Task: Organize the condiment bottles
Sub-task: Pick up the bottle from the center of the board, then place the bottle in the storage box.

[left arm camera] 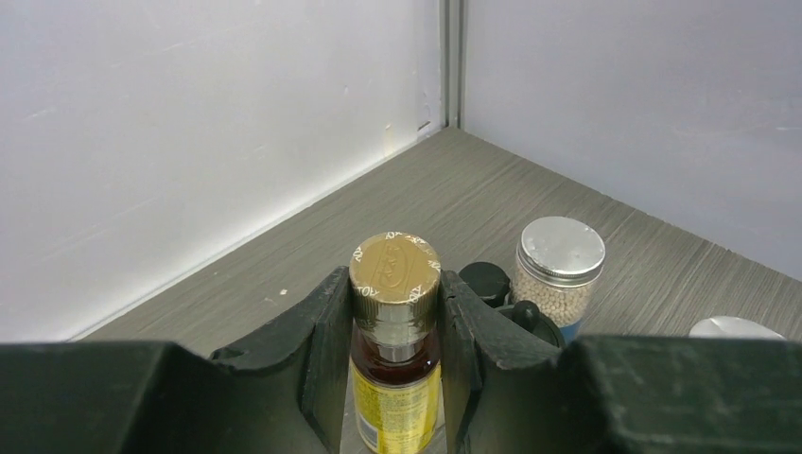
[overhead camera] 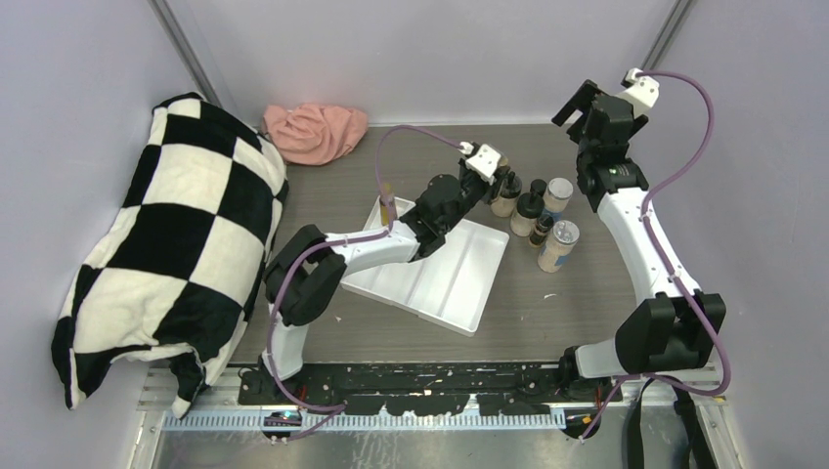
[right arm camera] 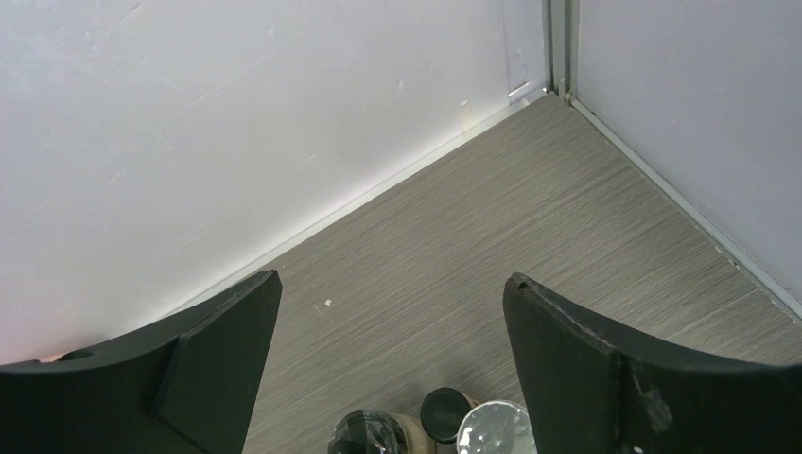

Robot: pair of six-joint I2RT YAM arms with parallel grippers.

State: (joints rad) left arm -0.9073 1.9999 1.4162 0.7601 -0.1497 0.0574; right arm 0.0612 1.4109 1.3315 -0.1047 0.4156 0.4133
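Note:
In the left wrist view my left gripper (left arm camera: 394,301) is shut on a slim yellow bottle (left arm camera: 395,397) just under its gold-brown cap. The top view places that gripper (overhead camera: 501,186) at the left end of the cluster of condiment bottles. The cluster holds a silver-lidded shaker (overhead camera: 558,198), a second shaker (overhead camera: 558,244), a dark bottle (overhead camera: 528,210) and a tiny dark one (overhead camera: 541,234). Another slim yellow bottle (overhead camera: 388,207) stands in the far left corner of the white tray (overhead camera: 459,293). My right gripper (overhead camera: 579,106) hangs open, high above the cluster, with nothing between its fingers.
A black-and-white checkered cushion (overhead camera: 166,244) fills the left side. A pink cloth (overhead camera: 315,132) lies at the back wall. Walls close in at the back and right. Below the right gripper (right arm camera: 392,284) show a black faceted lid (right arm camera: 374,430) and a silver lid (right arm camera: 494,427).

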